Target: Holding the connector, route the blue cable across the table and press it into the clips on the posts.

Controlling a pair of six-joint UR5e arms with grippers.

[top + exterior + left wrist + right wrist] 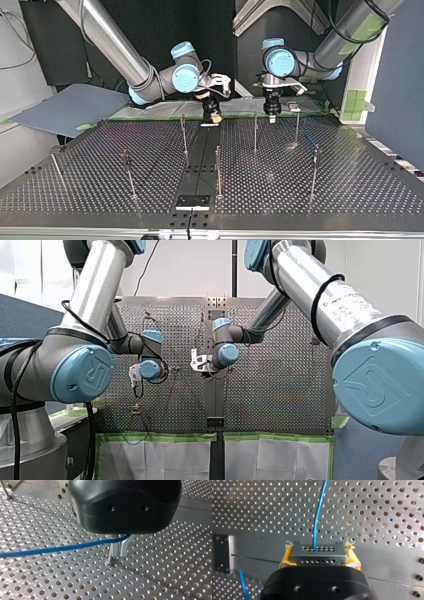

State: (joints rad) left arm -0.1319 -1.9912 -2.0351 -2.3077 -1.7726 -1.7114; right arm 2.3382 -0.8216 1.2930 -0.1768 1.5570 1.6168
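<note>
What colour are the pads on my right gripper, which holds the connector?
Yellow pads; the right wrist view shows them best, beside the connector.

Bright, even light glares off the perforated table (50,575), and my left tool (119,549) casts a soft shadow

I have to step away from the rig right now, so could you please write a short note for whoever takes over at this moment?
Right gripper: shut on the connector, with a yellow pad on either side.
Left gripper: metal fingers closed around the blue cable, just above the table. The cable trails away to one side.
Posts: standing across the table. The top view shows the cable at the clip of a post on the right side.
Done: connector and cable are both gripped.
Left: route the cable across the table and press it into the clips.
</note>
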